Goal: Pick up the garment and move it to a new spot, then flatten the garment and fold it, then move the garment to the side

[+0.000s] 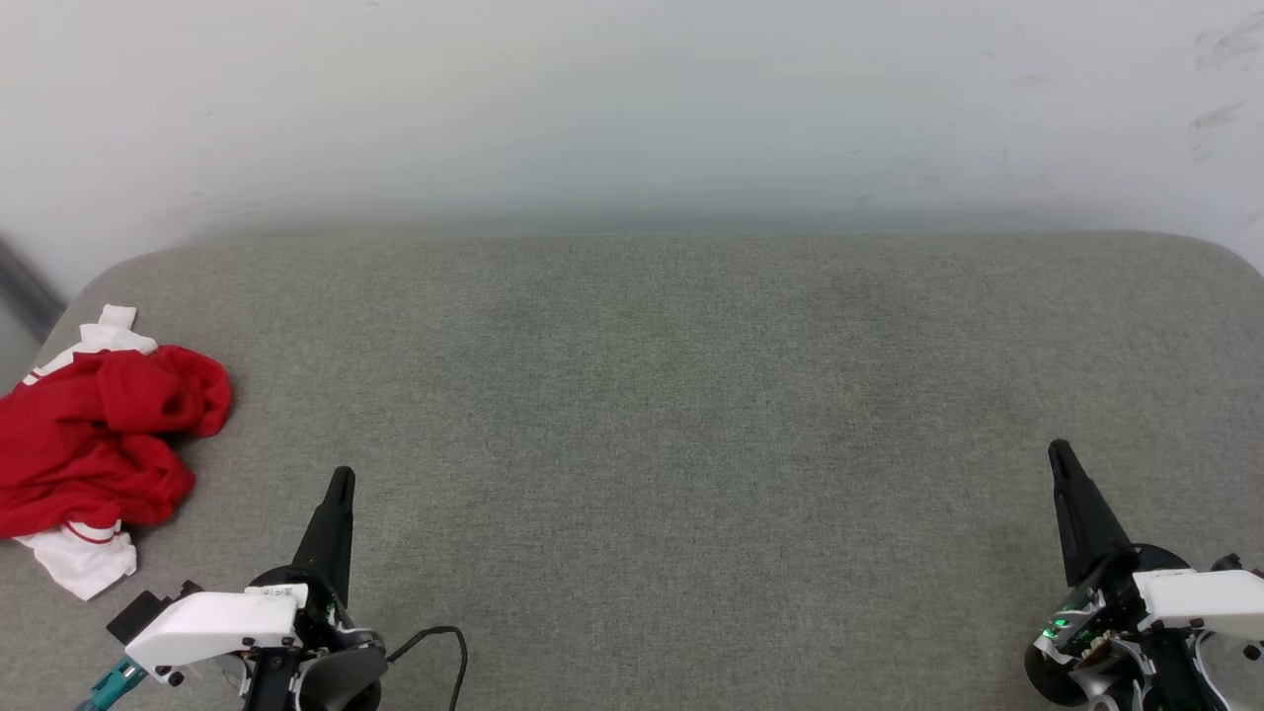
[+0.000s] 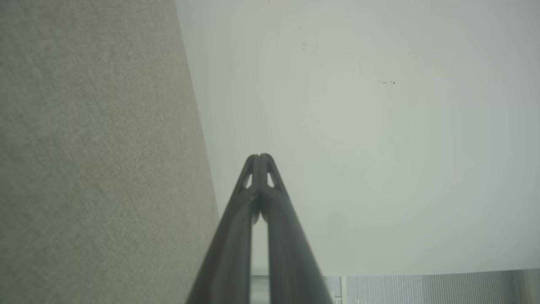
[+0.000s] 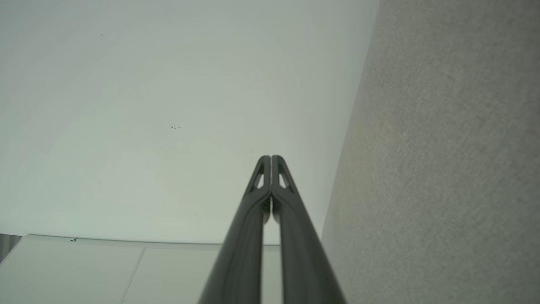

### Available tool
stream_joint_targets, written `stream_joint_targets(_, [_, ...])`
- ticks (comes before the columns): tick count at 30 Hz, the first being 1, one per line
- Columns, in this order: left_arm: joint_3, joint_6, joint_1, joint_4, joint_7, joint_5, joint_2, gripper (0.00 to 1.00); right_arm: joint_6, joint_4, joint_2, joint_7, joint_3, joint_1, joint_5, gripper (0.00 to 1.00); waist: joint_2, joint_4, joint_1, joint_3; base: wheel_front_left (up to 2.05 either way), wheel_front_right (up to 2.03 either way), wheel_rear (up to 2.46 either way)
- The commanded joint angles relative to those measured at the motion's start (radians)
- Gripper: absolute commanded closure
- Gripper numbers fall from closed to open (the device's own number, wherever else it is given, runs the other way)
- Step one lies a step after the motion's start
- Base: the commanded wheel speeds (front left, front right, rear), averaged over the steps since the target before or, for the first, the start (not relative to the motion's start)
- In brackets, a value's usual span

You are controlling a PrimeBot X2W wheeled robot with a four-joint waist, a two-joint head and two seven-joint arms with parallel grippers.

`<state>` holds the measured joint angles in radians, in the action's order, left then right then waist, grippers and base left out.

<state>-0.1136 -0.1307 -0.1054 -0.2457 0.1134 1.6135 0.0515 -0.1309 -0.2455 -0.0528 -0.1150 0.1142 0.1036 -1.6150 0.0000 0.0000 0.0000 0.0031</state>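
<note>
Task not started, by look of it. Garment crumpled on tabletop, near left claw, off to its left, untouched. Left claw together, empty. Right claw together, empty, well apart from garment. Pickup, move, flatten, fold, set-aside all left.

Left gripper: jaws fully closed, empty, over the near-left part of the grey upholstered pad, tip pointing toward its far edge. Right gripper: same pose, closed and empty, over the pad's near-right. Both arms low at the pad's near edge, well apart.
</note>
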Motion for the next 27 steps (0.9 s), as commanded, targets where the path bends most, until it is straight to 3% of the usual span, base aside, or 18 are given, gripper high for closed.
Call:
stream_joint_targets(1, [-0.003, -0.003, -0.009, -0.001, 0.005, -0.003, -0.001, 1.0, 0.0, -0.001, 0.004, -0.002, 0.001, 0.012, 0.006, 1.0, 0.0, 0.0, 0.0, 0.0, 0.0, 0.0, 0.0])
stream_joint_targets(27, [-0.003, -0.003, -0.009, -0.001, 0.005, -0.003, -0.001, 1.0, 0.0, -0.001, 0.004, -0.002, 0.001, 0.012, 0.005, 1.0, 0.0, 0.0, 0.0, 0.0, 0.0, 0.0, 0.0])
